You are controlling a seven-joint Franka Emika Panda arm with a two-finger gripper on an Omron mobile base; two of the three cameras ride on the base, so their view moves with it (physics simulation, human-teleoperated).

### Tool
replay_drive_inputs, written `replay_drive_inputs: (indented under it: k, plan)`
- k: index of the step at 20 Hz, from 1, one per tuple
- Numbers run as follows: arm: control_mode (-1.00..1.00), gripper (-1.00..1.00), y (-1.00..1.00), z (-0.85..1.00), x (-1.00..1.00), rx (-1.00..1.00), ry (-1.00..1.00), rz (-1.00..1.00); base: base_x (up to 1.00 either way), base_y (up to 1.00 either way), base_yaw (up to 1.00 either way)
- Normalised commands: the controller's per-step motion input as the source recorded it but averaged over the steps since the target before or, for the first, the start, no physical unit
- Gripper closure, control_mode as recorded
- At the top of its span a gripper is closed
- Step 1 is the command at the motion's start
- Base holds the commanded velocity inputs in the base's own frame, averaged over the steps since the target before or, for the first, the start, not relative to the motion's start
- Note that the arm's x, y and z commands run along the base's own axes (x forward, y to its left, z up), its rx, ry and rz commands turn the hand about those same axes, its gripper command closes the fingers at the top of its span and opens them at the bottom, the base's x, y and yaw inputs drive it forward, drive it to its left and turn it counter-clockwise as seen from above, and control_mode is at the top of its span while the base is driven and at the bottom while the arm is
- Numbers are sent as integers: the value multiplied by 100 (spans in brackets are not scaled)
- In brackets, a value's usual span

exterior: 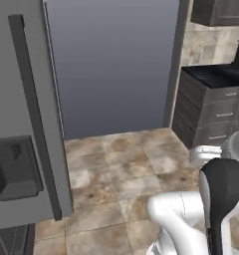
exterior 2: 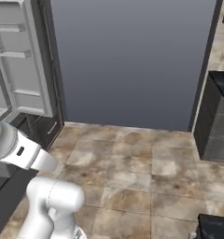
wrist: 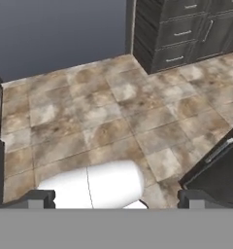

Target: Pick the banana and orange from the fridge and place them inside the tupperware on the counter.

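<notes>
The fridge stands at the near left in the left base view, its grey outer door face with a long dark handle and a recessed dispenser panel turned toward the camera. In the right base view an open fridge door shows pale inner racks at the far left, its black edging just beside the blue-grey wall.

The tiled floor lies open between the fridge on the left and the dark grey cabinets on the right. The desk, black and glossy, tops those cabinets at the far right; silver bar handles mark the drawer fronts. A further dark cabinet corner sits at the near right of the right base view.

In the hand view the pincer points down over the floor tiles, its two dark fingertips set wide apart with nothing between them. The drawer fronts lie well apart from it, at the far right.

The banana, orange and tupperware cannot be located in these views.
</notes>
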Motion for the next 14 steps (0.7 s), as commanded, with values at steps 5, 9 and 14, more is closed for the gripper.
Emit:
replay_drive_inputs:
  k: [5,9,14]
  plan:
    - [100,-100,0,0,0,0,0,0,74,-32,42]
    - [100,-100,0,0,0,0,0,0,73,-36,42]
    - [100,-100,0,0,0,0,0,0,69,-45,44]
